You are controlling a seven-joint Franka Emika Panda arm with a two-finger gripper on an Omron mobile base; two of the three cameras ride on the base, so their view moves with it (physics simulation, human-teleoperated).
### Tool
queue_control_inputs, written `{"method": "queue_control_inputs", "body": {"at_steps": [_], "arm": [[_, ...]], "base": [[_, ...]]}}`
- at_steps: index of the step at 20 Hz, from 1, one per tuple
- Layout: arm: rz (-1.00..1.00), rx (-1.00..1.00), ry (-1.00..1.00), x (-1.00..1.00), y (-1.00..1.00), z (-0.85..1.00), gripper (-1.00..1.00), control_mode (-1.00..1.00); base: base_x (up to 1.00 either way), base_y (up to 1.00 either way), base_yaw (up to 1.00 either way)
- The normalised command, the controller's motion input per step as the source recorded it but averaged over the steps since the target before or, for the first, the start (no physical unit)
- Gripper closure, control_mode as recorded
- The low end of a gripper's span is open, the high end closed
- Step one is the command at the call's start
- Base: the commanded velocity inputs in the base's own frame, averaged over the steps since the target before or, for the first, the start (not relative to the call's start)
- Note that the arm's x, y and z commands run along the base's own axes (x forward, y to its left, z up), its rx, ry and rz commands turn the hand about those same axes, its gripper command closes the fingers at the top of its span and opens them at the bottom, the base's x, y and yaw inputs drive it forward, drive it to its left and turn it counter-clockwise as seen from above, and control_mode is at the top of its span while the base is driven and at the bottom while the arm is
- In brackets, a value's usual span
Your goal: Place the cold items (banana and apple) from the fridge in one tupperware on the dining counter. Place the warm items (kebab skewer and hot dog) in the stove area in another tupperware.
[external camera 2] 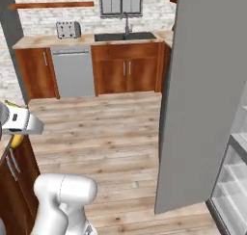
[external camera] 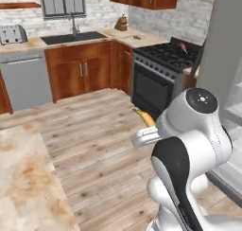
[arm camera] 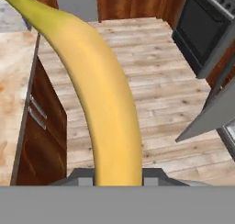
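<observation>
A: While the arm is hanging over the wood floor (external camera: 90, 145), what is lying at the far left?

B: The dining counter (external camera: 26, 178) is filling the lower left of the left base view, its marbled top bare where it is showing. In the hand view the same counter (arm camera: 13, 94) is running down the left edge, with its wooden base below it.

A: And moving right?

B: The banana (arm camera: 103, 103) is sticking out from the gripper (arm camera: 117, 179), which is pinching it around its middle. The fruit is curving up and away toward the top left of the hand view, hanging in the air over the floor just beside the counter's edge. In the left base view the banana (external camera: 144, 117) is peeking out beyond the white wrist, in front of the stove (external camera: 163, 74).

A: Is it showing from the other side?

B: Yes, a yellow bit of the banana (external camera 2: 17, 140) is poking below the white hand at the left edge of the right base view.

A: What is standing further right?

B: The black stove is sitting against the wall, and something small and reddish is lying on its grates, too small to name. At the far right the fridge door (external camera 2: 207, 94) is standing open, with clear shelves (external camera 2: 236, 176) showing behind it.
</observation>
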Motion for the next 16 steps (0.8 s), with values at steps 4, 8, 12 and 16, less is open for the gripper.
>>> {"method": "queue_control_inputs", "body": {"at_steps": [4,8,12,16], "arm": [[0.00,0.00,0.00,0.00,0.00,0.00,1.00,1.00],[0.00,0.00,0.00,0.00,0.00,0.00,1.00,1.00],[0.00,0.00,0.00,0.00,0.00,0.00,1.00,1.00],[0.00,0.00,0.00,0.00,0.00,0.00,1.00,1.00]], "base": [[-0.66,-0.21,0.77],[-0.60,-0.32,0.74],[-0.61,-0.31,0.66],[-0.76,-0.02,0.51]]}}
